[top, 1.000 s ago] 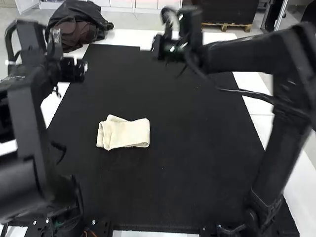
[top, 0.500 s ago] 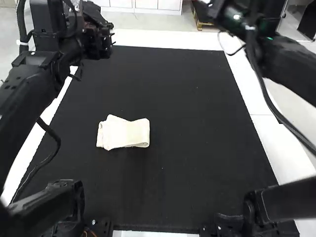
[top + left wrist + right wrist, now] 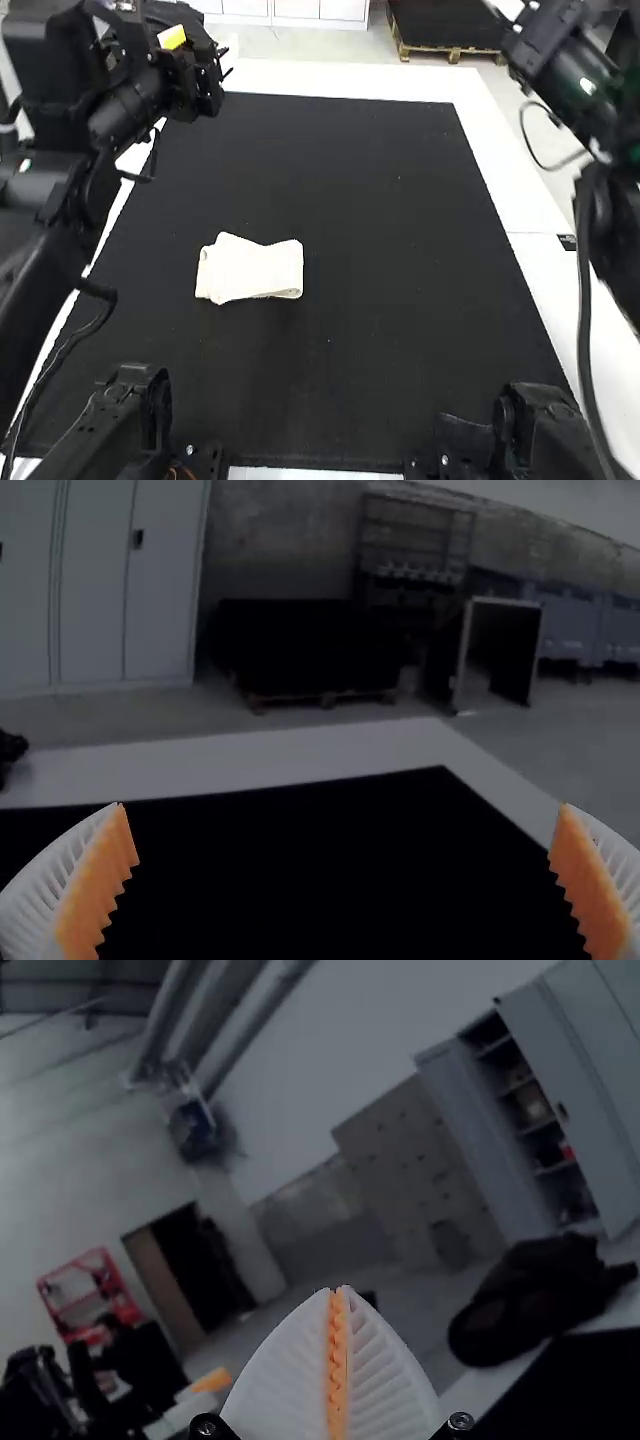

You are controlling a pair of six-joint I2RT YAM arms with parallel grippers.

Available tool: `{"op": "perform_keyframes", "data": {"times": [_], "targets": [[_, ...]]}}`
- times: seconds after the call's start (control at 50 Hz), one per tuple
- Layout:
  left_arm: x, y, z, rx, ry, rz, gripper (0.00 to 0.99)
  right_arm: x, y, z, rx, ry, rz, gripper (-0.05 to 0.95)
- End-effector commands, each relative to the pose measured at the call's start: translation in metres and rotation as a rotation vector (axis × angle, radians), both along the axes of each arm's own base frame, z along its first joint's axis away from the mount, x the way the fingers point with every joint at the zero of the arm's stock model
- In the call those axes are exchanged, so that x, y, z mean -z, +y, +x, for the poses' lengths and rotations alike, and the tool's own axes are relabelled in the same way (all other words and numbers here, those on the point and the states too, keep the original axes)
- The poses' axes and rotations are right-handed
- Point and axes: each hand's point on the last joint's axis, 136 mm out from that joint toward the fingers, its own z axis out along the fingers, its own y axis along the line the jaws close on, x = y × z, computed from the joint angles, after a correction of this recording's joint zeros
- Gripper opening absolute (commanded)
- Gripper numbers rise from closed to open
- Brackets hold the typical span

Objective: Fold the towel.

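Note:
The cream towel (image 3: 250, 268) lies folded into a small, roughly rectangular bundle on the black mat, left of the middle, with layered edges at its left end and a rounded fold at its right. Neither gripper touches it. My left gripper (image 3: 203, 82) is high over the mat's far left corner, beyond the towel; in the left wrist view the left gripper (image 3: 345, 815) stands wide open, nothing between its orange pads. Up at the far right is my right gripper (image 3: 508, 10), well away from the towel. The right wrist view has the right gripper (image 3: 340, 1292) shut, pads together.
The black mat (image 3: 400, 260) covers most of the table, bordered by a white surface (image 3: 545, 270). A dark bundle of fabric (image 3: 530, 1290) lies at the table's far edge. Cables hang from both arms.
The right arm has swung from over the far middle to the right, its gripper rising away. The left arm's end has shifted right and up. The towel has stayed put.

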Motion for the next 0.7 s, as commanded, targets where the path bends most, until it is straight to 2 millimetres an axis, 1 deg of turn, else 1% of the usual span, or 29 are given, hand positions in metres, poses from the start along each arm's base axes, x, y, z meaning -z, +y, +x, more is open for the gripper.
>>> {"op": "perform_keyframes", "data": {"times": [0.0, 0.04, 0.16, 0.24, 0.32, 0.4, 0.5, 0.62, 0.64, 0.66, 0.68], "targets": [[-0.012, -0.001, -0.020, 0.005, -0.078, -0.021, 0.966, -0.010, -0.003, -0.043, -0.014, -0.070, 0.034, -0.02], [-0.015, 0.000, -0.027, -0.001, -0.111, -0.030, 0.966, -0.013, -0.006, -0.055, 0.005, -0.102, 0.047, -0.02], [-0.011, 0.000, -0.043, 0.007, -0.156, -0.057, 0.966, -0.018, -0.013, -0.087, 0.057, -0.203, 0.076, -0.02], [-0.011, -0.002, -0.059, 0.022, -0.202, -0.066, 0.966, -0.021, -0.017, -0.108, 0.088, -0.276, 0.088, -0.02], [-0.014, -0.002, -0.076, 0.030, -0.266, -0.085, 0.966, -0.021, -0.019, -0.122, 0.114, -0.327, 0.094, -0.02], [-0.017, -0.001, -0.093, 0.030, -0.330, -0.099, 0.966, -0.022, -0.023, -0.132, 0.144, -0.368, 0.106, -0.02], [-0.023, 0.009, -0.109, -0.021, -0.403, -0.120, 0.966, -0.025, -0.032, -0.142, 0.221, -0.427, 0.120, -0.02], [-0.032, 0.022, -0.112, -0.115, -0.464, -0.099, 0.966, -0.029, -0.039, -0.143, 0.287, -0.461, 0.115, -0.01], [-0.034, 0.026, -0.112, -0.141, -0.475, -0.093, 0.967, -0.030, -0.041, -0.142, 0.306, -0.470, 0.117, 0.02], [-0.036, 0.030, -0.112, -0.171, -0.486, -0.093, 0.966, -0.032, -0.045, -0.142, 0.337, -0.484, 0.117, 0.12], [-0.036, 0.034, -0.112, -0.197, -0.496, -0.085, 0.964, -0.033, -0.048, -0.141, 0.376, -0.509, 0.105, 0.27]]}}
